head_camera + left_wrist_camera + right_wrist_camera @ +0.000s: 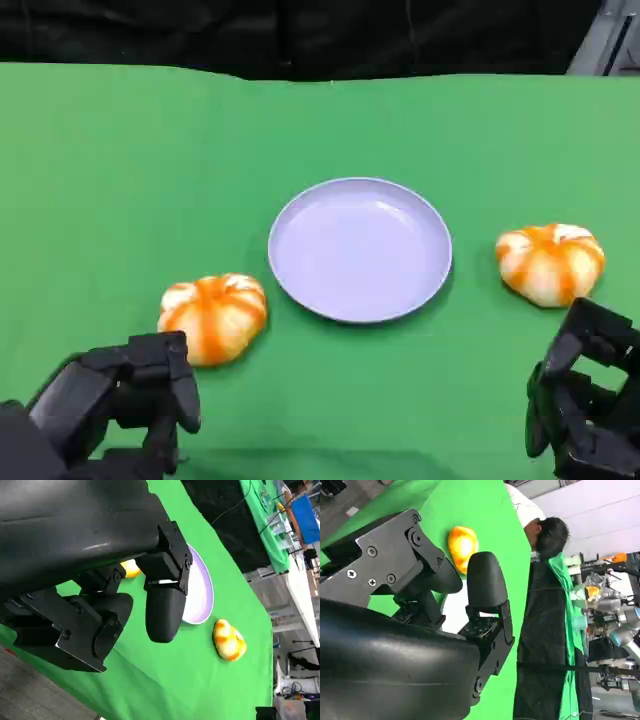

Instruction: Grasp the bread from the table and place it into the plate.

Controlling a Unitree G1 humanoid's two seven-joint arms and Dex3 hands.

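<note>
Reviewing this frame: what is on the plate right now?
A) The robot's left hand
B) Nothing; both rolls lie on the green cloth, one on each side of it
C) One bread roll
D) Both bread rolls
B. The plate is bare, with one bread roll on the cloth near the left hand and the other roll just beyond the right hand.

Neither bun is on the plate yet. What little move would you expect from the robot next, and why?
Probably the left hand reaches forward a little to close its fingers around the left bun. That bun lies just ahead of it on the cloth, the hand holds nothing, and the plate beside it is empty.
</note>
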